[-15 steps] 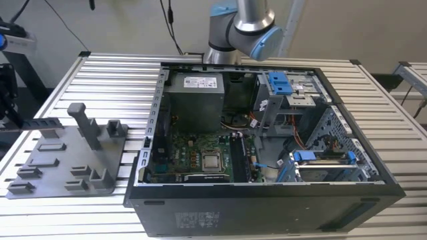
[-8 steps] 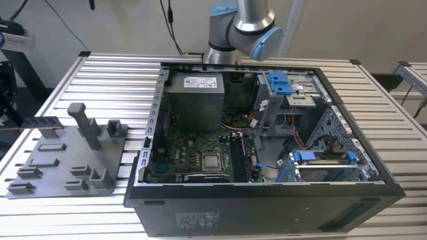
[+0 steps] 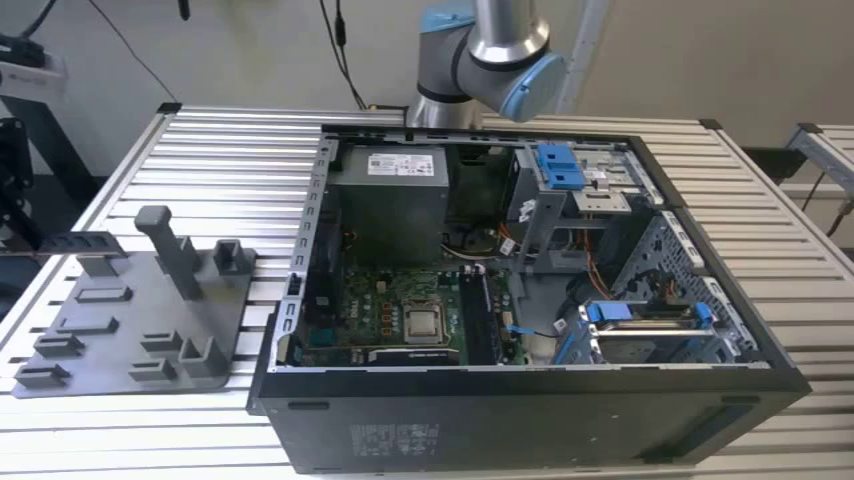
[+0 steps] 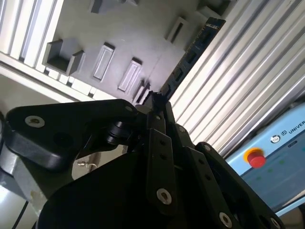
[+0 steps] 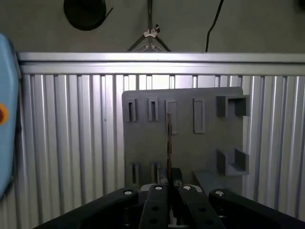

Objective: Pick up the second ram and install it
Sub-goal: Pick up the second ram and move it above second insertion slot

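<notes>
The second ram [image 4: 190, 55] is a long dark green stick with small dark chips, and my gripper [image 4: 155, 102] is shut on one end of it. It hangs in the air above the grey fixture plate [image 4: 119, 43] and the ribbed table. In the first wrist view the ram [image 5: 168, 138] shows edge-on as a thin line rising from between the black fingers of the gripper [image 5: 169, 183], over the plate [image 5: 190, 148]. In the exterior view the arm [image 3: 481, 50] rises behind the open computer case [image 3: 534, 400], whose motherboard [image 3: 400, 310] lies exposed.
The fixture plate [image 3: 134, 320] with upright posts lies at the exterior view's left of the case. A blue pendant with a red button [image 4: 256, 157] rests on the table. Drive cages with blue clips [image 3: 567, 170] and cables crowd the case's right half.
</notes>
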Action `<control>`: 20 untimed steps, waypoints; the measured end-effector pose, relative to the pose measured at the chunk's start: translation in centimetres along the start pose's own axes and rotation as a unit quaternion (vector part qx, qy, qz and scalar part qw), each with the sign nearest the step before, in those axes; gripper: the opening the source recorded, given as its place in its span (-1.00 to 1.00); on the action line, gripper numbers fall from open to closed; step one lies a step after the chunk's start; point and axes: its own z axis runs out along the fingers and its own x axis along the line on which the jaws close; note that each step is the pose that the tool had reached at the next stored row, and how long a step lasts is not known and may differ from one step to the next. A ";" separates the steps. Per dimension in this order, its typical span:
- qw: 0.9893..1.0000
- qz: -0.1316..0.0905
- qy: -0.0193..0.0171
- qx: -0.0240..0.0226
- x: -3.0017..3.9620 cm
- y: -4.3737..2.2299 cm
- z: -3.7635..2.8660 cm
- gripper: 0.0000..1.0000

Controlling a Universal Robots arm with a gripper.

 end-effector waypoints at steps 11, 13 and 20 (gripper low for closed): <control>1.000 0.000 0.000 -0.011 -0.05 -0.05 -1.87 -0.72; 1.000 0.000 0.000 -0.011 -0.06 -0.06 -2.30 -0.72; 1.000 0.000 0.000 -0.011 -0.15 -0.10 -3.87 -0.72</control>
